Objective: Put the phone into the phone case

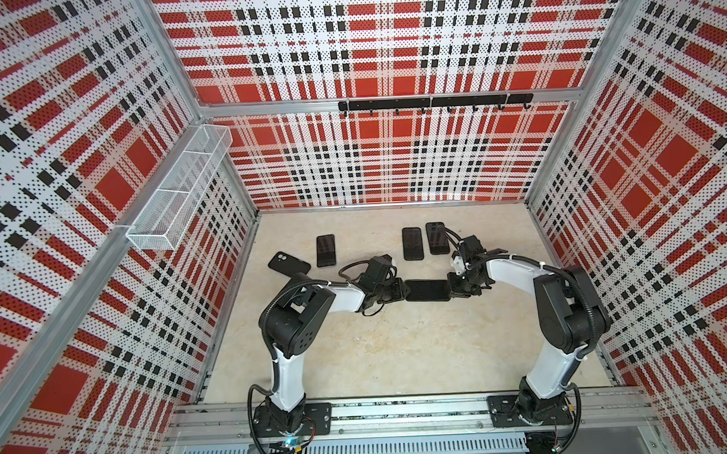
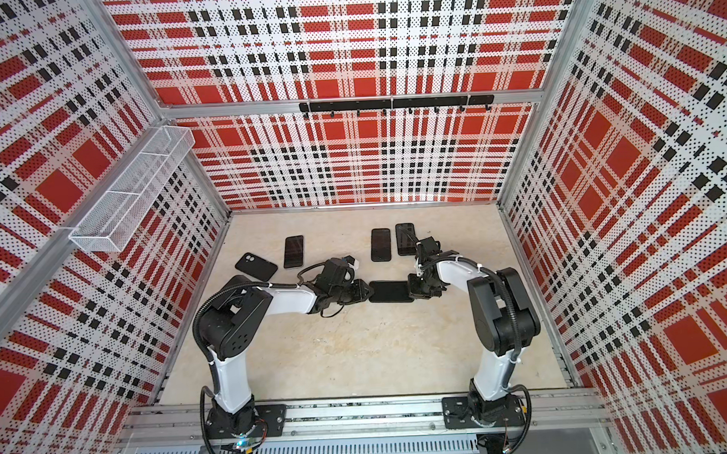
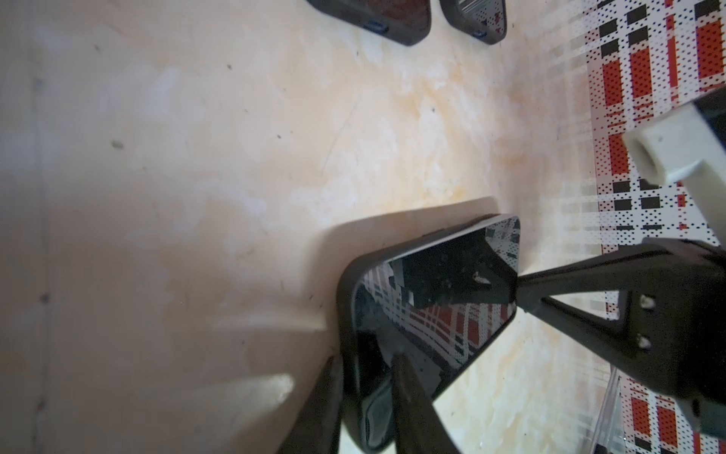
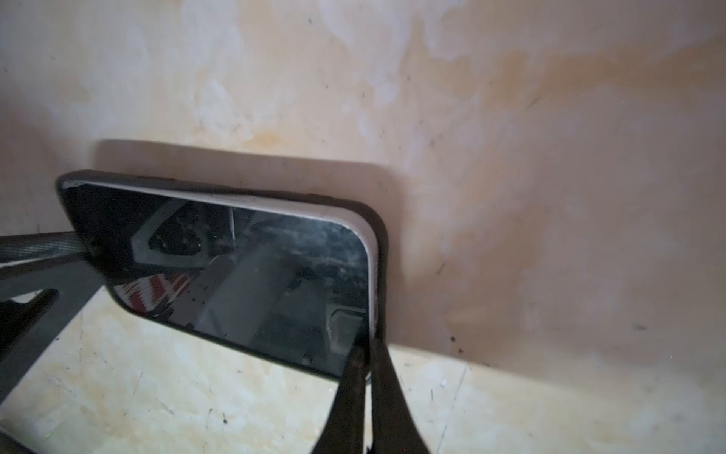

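Beige tabletop (image 1: 399, 351) — left gripper (image 3: 365, 359) clamps phone (image 3: 432, 298).

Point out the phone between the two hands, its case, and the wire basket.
phone (image 4: 235, 267): right wrist view, middle of the screen.
case (image 3: 345, 334): left wrist view, black rim beside the screen.
basket (image 1: 180, 185): a top view, mesh side wall.
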You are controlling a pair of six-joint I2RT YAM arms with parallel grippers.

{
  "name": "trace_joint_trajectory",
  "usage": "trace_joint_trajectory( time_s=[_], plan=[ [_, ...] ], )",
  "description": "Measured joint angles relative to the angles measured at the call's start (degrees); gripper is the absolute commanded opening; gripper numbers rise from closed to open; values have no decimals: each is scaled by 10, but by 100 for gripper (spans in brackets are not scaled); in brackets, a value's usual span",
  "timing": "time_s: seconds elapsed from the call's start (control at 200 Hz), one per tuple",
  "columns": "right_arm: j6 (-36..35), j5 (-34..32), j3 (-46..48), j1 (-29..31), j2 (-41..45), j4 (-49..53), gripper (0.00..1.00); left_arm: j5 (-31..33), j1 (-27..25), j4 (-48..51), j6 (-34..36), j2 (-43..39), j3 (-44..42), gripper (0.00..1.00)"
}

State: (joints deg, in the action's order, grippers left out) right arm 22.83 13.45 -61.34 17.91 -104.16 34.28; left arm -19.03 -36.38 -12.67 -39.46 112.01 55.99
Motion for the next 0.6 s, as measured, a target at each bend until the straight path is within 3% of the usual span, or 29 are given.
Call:
trace_joint_trajectory(
  time_s=[0.16, 0.391, 0.596],
  plan=[
    [15, -14, 2, 5, 4, -3, 6, 0, 0, -9, 0, -1, -4, 26],
    [0, -36, -30, 25, 21, 42, 24, -4, 2, -10, 1, -9, -15, 26],
    [-45, -36, -151, 15, 36, 151, 28, -13, 12, -5, 7, -10, -16, 26]
  ],
)
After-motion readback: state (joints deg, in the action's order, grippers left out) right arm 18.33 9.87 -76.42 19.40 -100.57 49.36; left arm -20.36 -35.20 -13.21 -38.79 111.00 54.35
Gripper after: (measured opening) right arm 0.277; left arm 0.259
